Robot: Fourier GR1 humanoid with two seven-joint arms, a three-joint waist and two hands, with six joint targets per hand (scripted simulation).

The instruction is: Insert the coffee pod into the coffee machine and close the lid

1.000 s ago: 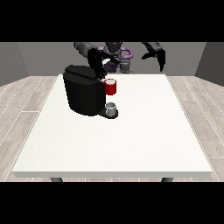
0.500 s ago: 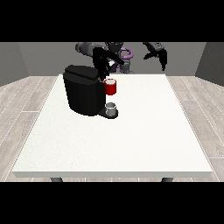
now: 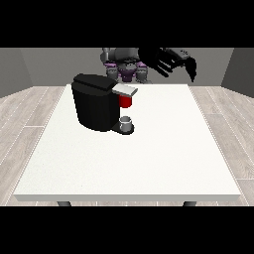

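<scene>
The coffee machine (image 3: 96,101) is sitting just left of the desk's (image 3: 149,158) middle; both hands (image 3: 159,59) (image 3: 190,67) are hanging released above the far edge.

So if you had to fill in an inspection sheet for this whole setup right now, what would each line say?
Surface: large white table, level, seen from across it.
Job's things: black coffee machine on the table at the view's left; its grey lid juts out over a red thing at the machine. A grey thing sits at the machine's foot; I cannot tell whether it is the pod.
Clutter: nothing seen.
Hands: the hand at the view's right and the other hand beside it are both raised near the table's far edge, touching nothing.
Cables: nothing seen.
Surroundings: pale plank floor, grey walls.
</scene>
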